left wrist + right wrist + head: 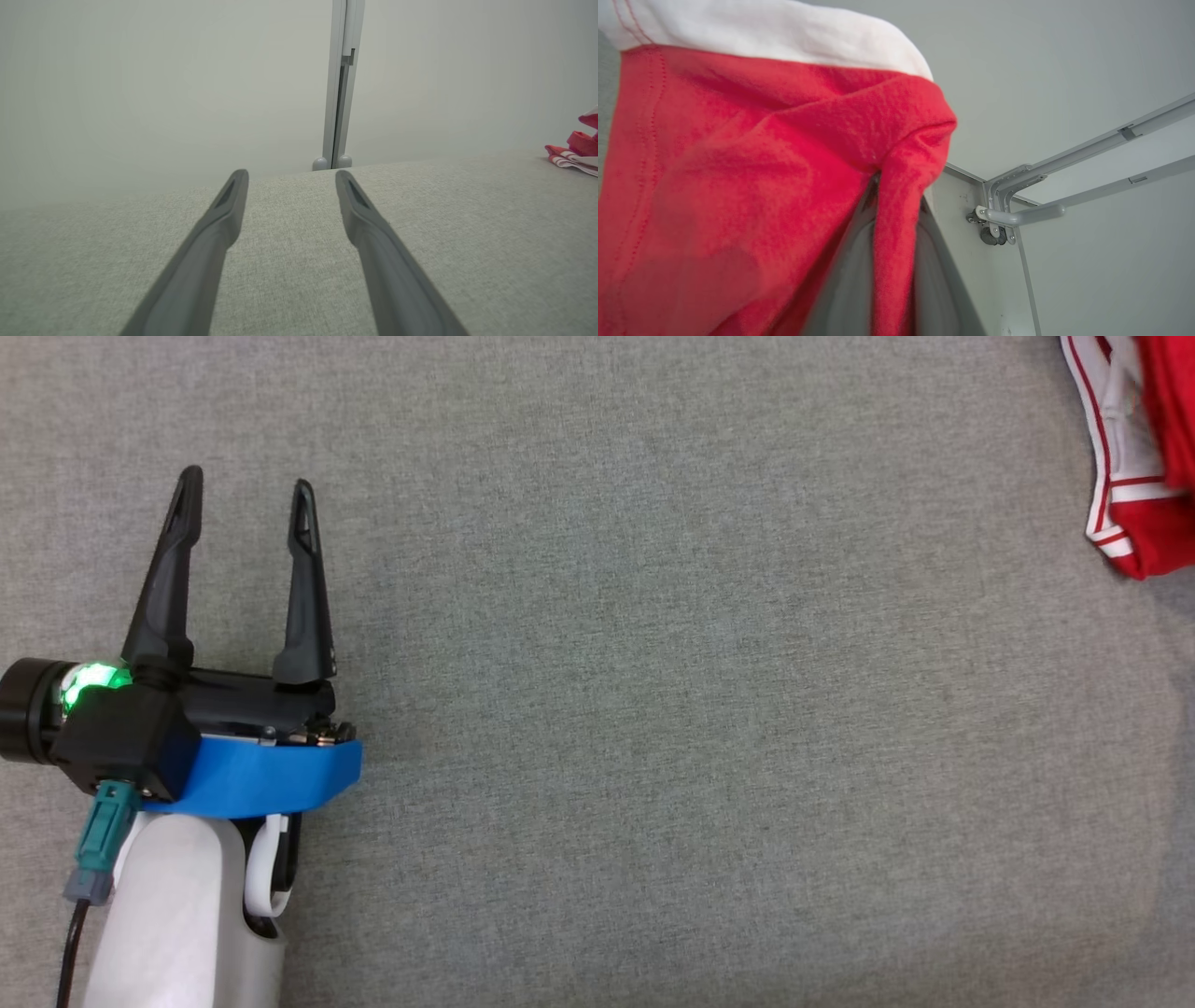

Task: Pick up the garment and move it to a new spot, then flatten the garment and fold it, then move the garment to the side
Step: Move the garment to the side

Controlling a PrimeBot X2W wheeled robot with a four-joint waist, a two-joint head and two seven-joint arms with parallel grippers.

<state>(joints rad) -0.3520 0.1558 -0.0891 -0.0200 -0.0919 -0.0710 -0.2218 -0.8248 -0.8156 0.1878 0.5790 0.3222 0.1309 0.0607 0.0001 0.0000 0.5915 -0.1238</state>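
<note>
Garment [1141, 467] is bunched at the table's [653, 709] far right, with a red fold clamped in the jaws of the right gripper [899, 200]. Left gripper [246, 485] is held low, jaws apart, empty. Pickup is judged under way; 4 steps remain: relocating, flattening, folding, moving aside.

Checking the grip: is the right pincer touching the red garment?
Touching: right wrist view shows the right pincer shut on a fold of the red garment.

- You see a grey woven fabric surface [700, 709] spread across the head view.
- Past its far edge, you have a pale vertical panel joint [340, 93] with two rounded caps [320, 164] at its foot.
- Your right wrist view shows grey metal rails [1111, 140] meeting at a bracket [1000, 186], with a small dark wheel [988, 236] beside it.
</note>
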